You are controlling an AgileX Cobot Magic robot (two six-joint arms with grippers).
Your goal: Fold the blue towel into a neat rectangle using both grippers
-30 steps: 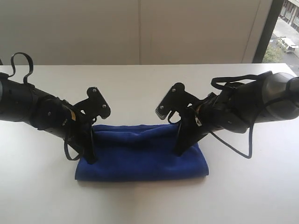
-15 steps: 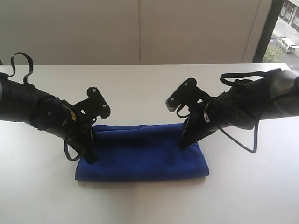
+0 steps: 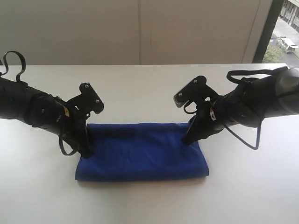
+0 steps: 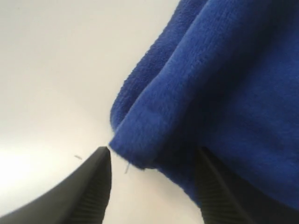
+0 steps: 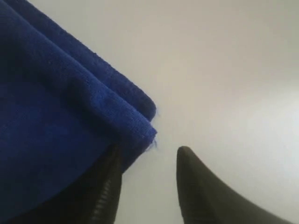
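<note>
Exterior camera: raised, set in front of the surface (image 3: 149, 200), facing across it to the far wall (image 3: 140, 32); mid-range, taking in both arms and the whole blue towel (image 3: 140, 156). Left wrist camera: very close, looking past the left tool (image 4: 153, 154) onto one towel corner and bare surface; right wrist camera: equally close behind the right tool (image 5: 149, 151), on a corner at the towel's other end. All three views share towel and surface.

Left gripper (image 3: 85, 148) slants down and inward, fingers (image 4: 93, 189) spread wide. Right gripper (image 3: 189, 139) mirrors it, fingers (image 5: 205, 191) parted, narrower gap.
</note>
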